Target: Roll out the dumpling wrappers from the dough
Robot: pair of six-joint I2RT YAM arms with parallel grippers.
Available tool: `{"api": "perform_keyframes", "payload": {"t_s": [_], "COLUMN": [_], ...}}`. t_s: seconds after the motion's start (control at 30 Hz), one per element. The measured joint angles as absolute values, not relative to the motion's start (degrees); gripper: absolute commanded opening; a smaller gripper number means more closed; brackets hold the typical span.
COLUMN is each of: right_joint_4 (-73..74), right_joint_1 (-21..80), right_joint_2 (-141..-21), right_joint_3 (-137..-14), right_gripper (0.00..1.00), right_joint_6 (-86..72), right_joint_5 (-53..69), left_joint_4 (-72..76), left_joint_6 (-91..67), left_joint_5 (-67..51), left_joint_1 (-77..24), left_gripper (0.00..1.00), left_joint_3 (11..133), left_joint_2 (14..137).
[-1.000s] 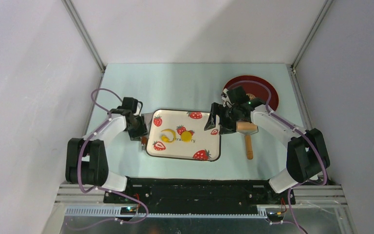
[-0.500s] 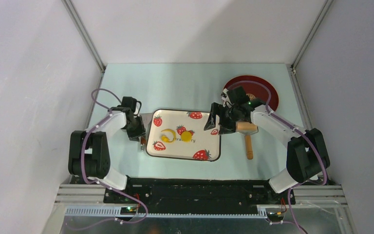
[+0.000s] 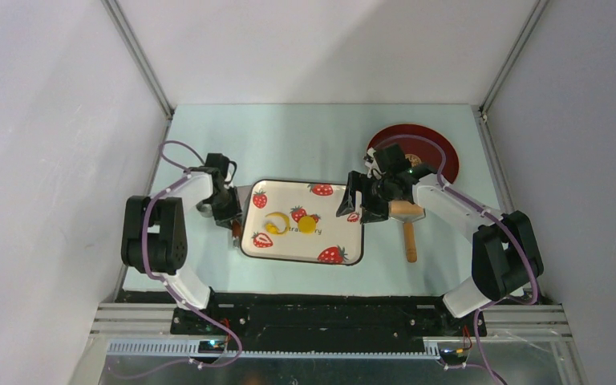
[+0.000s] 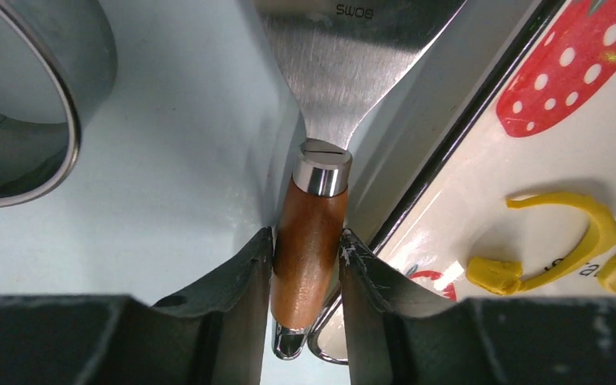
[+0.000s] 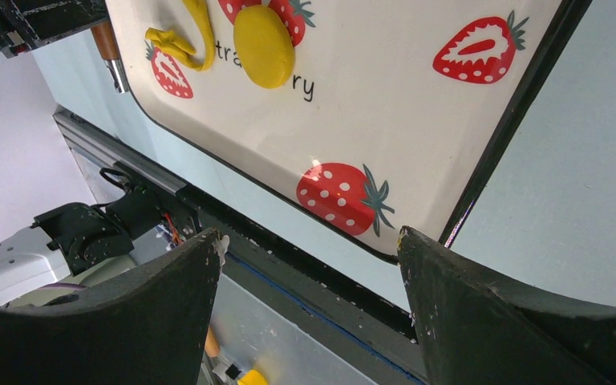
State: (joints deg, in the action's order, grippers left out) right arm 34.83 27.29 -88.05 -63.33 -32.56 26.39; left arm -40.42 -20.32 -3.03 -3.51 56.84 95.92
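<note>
We see the left gripper (image 4: 306,250) clamped on the spatula (image 4: 311,212) by its wooden handle, just left of the strawberry-print tray (image 3: 346,241) — the right gripper (image 5: 306,241) hangs over its right end, jaws apart.

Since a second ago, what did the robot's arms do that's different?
The left arm folded in closer to the tray, and the left hand squeezed tighter onto the spatula's wooden handle beside it. Nothing was let go. The right hand stayed open above the tray's right end, and the yellow dough ring, the round yellow wrapper and the rolling pin did not move.
</note>
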Motion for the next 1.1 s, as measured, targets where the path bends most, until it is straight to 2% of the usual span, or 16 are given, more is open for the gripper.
{"api": "perform_keyframes", "payload": {"t_s": [0.1, 0.17, 0.2, 0.23, 0.27, 0.33, 0.53, 0.9, 1.1], "right_joint_4": [34.74, 34.41, 34.3, 34.33, 34.3, 34.15, 34.02, 33.54, 33.65], "right_joint_1": [27.29, 27.29, 27.29, 27.29, 27.29, 27.29, 27.29, 25.85, 21.52], "right_joint_2": [-88.05, -88.05, -88.05, -88.05, -88.05, -88.05, -88.05, -86.26, -82.94], "right_joint_3": [-63.24, -62.96, -62.72, -62.61, -62.52, -62.46, -62.46, -60.75, -57.82], "right_gripper": [0.85, 0.85, 0.85, 0.85, 0.85, 0.85, 0.85, 0.86, 0.87], "right_joint_6": [-32.58, -32.73, -32.84, -32.91, -32.99, -33.01, -33.01, -32.99, -32.14], "right_joint_5": [26.39, 26.39, 26.39, 26.39, 26.39, 26.39, 26.39, 26.98, 27.49], "left_joint_4": [-40.77, -41.17, -41.28, -41.47, -41.82, -42.59, -43.33, -46.06, -48.38], "left_joint_6": [-19.81, -19.4, -19.27, -19.22, -18.96, -18.85, -18.37, -16.88, -12.75], "left_joint_5": [-1.72, -1.06, -1.06, -1.1, -1.21, -1.19, -1.28, -1.96, -3.86], "left_joint_1": [-3.84, -3.92, -3.99, -4.01, -4.05, -4.1, -4.1, -5.41, -11.27], "left_gripper": [0.39, 0.31, 0.21, 0.16, 0.05, 0.01, 0.0, 0.0, 0.0], "left_joint_3": [56.86, 56.86, 56.88, 57.06, 57.36, 57.91, 58.11, 63.59, 63.09], "left_joint_2": [95.92, 95.98, 96.14, 96.36, 96.62, 96.86, 95.39, 77.14, 73.45]}}
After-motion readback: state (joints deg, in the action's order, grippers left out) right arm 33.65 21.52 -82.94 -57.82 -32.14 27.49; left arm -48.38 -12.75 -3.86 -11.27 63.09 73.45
